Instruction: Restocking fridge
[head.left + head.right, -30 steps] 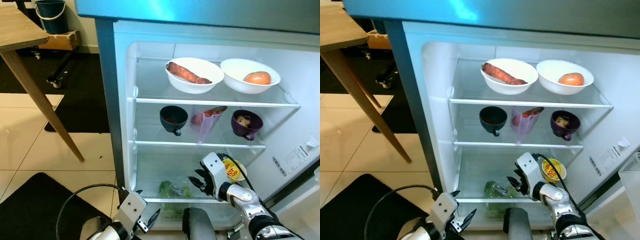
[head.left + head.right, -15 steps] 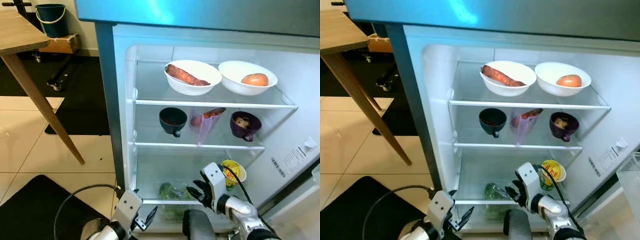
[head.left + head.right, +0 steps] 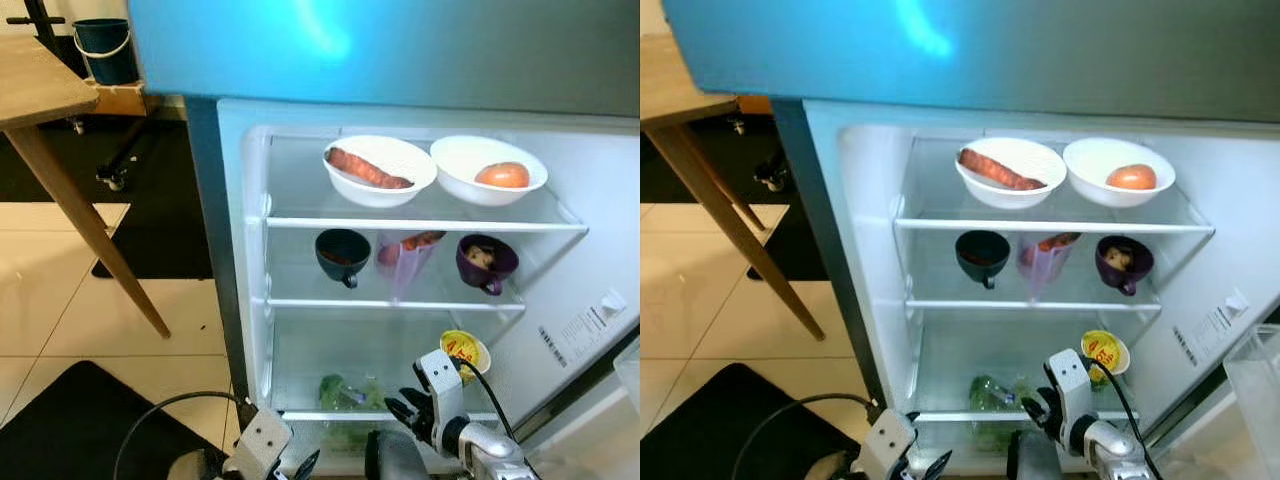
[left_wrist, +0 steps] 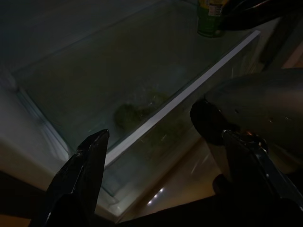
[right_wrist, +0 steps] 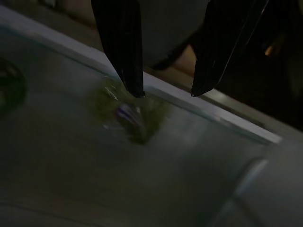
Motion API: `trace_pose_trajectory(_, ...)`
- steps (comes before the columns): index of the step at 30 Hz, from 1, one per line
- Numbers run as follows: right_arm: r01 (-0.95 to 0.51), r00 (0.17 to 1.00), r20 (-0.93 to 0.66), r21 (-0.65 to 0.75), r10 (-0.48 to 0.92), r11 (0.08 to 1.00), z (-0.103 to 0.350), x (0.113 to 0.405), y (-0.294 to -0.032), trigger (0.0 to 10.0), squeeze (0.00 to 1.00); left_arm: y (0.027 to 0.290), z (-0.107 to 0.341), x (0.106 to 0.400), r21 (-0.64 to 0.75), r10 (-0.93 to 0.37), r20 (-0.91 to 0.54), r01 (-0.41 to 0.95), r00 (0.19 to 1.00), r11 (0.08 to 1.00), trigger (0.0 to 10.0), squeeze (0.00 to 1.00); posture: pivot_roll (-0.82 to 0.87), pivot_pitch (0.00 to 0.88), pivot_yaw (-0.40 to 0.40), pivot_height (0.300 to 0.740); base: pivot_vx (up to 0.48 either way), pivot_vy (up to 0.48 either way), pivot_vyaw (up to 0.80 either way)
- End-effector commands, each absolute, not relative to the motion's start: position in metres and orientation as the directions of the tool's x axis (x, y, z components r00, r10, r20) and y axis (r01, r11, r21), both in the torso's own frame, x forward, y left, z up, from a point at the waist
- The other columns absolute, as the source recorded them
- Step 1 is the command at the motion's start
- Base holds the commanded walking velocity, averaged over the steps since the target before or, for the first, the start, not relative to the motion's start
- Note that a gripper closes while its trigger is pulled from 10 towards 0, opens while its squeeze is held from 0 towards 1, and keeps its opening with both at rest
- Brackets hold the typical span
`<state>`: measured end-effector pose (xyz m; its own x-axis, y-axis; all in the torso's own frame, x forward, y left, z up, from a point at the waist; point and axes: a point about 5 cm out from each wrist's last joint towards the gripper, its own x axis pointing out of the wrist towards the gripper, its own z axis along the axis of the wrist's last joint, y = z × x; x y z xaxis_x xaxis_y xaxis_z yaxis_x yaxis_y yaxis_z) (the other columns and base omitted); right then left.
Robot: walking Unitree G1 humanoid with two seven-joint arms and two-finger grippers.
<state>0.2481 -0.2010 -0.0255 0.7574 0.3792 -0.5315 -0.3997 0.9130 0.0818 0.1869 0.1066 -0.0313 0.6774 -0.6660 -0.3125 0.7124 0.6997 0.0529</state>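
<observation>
An open fridge (image 3: 246, 300) stands well stocked, its restocking apparently close to done. On the top shelf, 2 white bowls sit side by side: one with a sweet potato (image 3: 380, 170), the other with an orange fruit (image 3: 489, 170). One shelf down are a dark mug (image 3: 341, 254), a see-through purple container of vegetables (image 3: 404, 256) and a purple mug (image 3: 486, 261). On the lowest glass shelf (image 3: 330, 350), a yellow-lidded tub (image 3: 463, 353) rests toward the fridge's right wall, and a bag of greens (image 3: 348, 391) lies at that shelf's front edge, seemingly placed and needing no further work. Whether more items wait outside the fridge cannot be told.

The right gripper (image 3: 408, 411) hovers just in front of the lowest shelf, near the greens and below the tub; its wrist is angled down toward the shelf's front edge. In its wrist view the 2 black fingers (image 5: 124, 42) stand moderately apart with nothing between them, tips above the greens (image 5: 135, 116) at the white shelf edge.

The left gripper (image 4: 161, 156) hangs low before the fridge's bottom-left corner; its wrist view shows the fingers spread wide and empty, aimed at the same shelf, with the grey post between the arms close alongside. A wooden table (image 3: 40, 80) stands well to the fridge's left.
</observation>
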Motion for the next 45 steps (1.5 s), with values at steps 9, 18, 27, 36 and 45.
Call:
trace_pose_trajectory(9,-0.33,0.732,-0.593,0.121,0.335,0.936,-0.042,0.228,-0.206,10.0,0.0,0.115,-0.038,0.18,0.049,-0.658,-0.344,0.712,0.67,0.7,10.0,0.0,-0.01,0.029,-0.065,0.6,0.0,0.0,0.0)
trace_pose_trajectory(18,-0.302,0.713,-0.633,0.112,0.302,0.947,-0.048,0.221,-0.207,10.0,0.0,0.117,-0.041,0.179,0.044,-0.651,-0.357,0.709,0.669,0.704,10.0,0.0,-0.01,0.03,-0.065,0.62,0.0,0.0,0.0)
trace_pose_trajectory(27,-0.28,0.7,-0.656,0.112,0.282,0.954,-0.053,0.214,-0.21,10.0,0.0,0.117,-0.045,0.178,0.019,-0.634,-0.392,0.695,0.667,0.719,10.0,0.0,-0.01,0.03,-0.066,0.62,0.0,0.0,0.0)
trace_pose_trajectory(36,-0.279,0.706,-0.65,0.11,0.281,0.954,-0.051,0.216,-0.211,10.0,0.0,0.11,-0.043,0.184,0.042,-0.638,-0.383,0.702,0.668,0.711,10.0,0.0,-0.01,0.03,-0.066,0.62,-0.15,0.0,0.0)
trace_pose_trajectory(45,-0.299,0.715,-0.629,0.12,0.305,0.947,-0.049,0.219,-0.208,10.0,0.0,0.11,-0.042,0.184,0.056,-0.648,-0.385,0.718,0.657,0.694,10.0,0.0,-0.01,0.025,-0.067,0.629,0.0,0.0,0.0)
